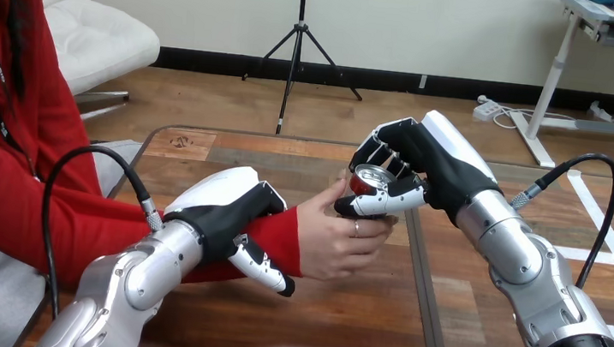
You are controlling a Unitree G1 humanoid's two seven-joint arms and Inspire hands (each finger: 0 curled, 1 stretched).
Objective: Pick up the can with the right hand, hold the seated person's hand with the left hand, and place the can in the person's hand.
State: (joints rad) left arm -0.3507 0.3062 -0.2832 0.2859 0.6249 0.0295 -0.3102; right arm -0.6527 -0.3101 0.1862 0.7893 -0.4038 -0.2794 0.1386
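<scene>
A red can with a silver top [369, 180] is held upright over the middle of the table by my right hand [424, 169], whose fingers and thumb curl round it. The person's hand [338, 239] reaches in from the left, palm turned sideways, and its fingers touch the can's lower part. My left hand [226, 217] lies over the person's wrist [278, 239] at the red sleeve's cuff, with fingers curled over the top and the thumb pointing down in front of it.
The wooden table [373, 335] has a dark seam running front to back just right of the person's hand. The person sits at the left side, forearm stretched across the table. Bare tabletop lies in front and to the right.
</scene>
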